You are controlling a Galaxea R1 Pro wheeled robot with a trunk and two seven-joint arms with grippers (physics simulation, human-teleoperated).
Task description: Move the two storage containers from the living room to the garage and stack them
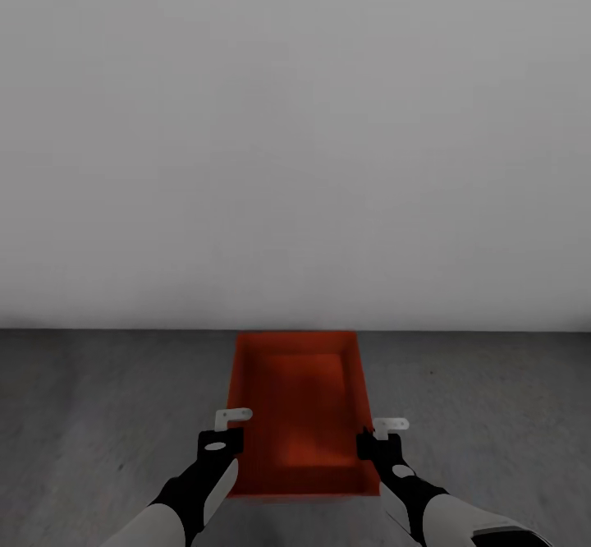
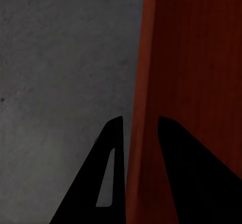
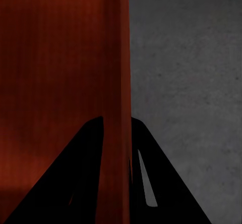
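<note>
One red-orange open-topped storage container (image 1: 300,399) sits low in front of me over the dark grey concrete floor (image 1: 107,399) of the garage, its far end near the wall. My left gripper (image 1: 234,440) clamps its left side wall, and my right gripper (image 1: 373,440) clamps the right side wall. In the left wrist view the two black fingers straddle the thin red wall (image 2: 146,82), gripper (image 2: 141,120). The right wrist view shows the same on the other wall (image 3: 116,57), gripper (image 3: 117,119). I cannot tell whether the box rests on the floor or hangs just above it.
A plain white-grey wall (image 1: 295,136) rises straight ahead, meeting the floor just beyond the box. Rough grey floor (image 2: 60,57) spreads to the left and the right (image 3: 186,57) of the container.
</note>
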